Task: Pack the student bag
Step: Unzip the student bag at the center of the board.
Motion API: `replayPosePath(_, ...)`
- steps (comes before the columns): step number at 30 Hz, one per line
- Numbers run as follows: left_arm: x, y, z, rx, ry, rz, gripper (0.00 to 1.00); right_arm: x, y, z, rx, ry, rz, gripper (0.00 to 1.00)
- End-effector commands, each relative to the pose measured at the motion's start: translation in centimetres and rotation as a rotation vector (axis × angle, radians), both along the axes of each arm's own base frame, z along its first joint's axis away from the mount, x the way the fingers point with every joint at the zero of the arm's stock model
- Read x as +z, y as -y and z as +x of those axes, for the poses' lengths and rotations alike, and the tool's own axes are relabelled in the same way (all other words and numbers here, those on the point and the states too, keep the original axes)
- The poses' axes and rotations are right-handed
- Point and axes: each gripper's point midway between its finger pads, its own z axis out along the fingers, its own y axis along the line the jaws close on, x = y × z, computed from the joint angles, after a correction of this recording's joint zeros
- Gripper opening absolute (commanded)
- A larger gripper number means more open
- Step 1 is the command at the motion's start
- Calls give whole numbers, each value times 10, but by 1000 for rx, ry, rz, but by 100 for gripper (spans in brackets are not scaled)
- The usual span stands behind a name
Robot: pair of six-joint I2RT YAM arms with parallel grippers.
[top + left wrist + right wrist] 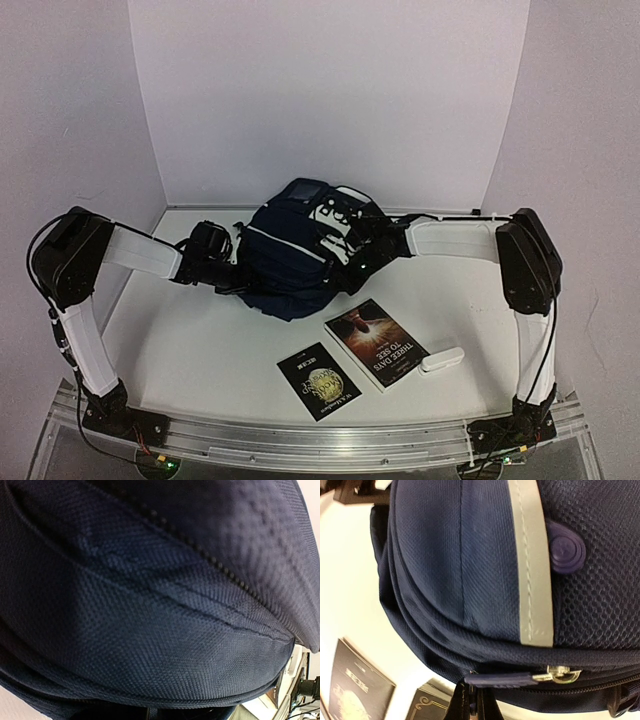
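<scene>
student bag [285, 270] | between left jaws and right jaws | close to both

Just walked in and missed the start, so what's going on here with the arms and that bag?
Both arms are at the navy bag at the back of the table: the left claw against its left side, the right claw by a zip pull on its right. A big book, a small book and a small white object lie in front, not yet packed.
</scene>
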Motion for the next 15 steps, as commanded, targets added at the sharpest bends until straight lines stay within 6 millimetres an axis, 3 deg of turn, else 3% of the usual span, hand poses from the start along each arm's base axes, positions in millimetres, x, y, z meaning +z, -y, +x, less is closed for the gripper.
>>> replayPosePath(1,5,26,-6,-56,17,-64,2,38,-59,-24,66,-1,137,0)
replayPosePath(7,4,28,-7,-52,16,-65,0,26,-78,-47,81,-12,110,0)
replayPosePath(15,2,31,-8,-51,14,-79,0,41,-114,-50,49,-66,212,0)
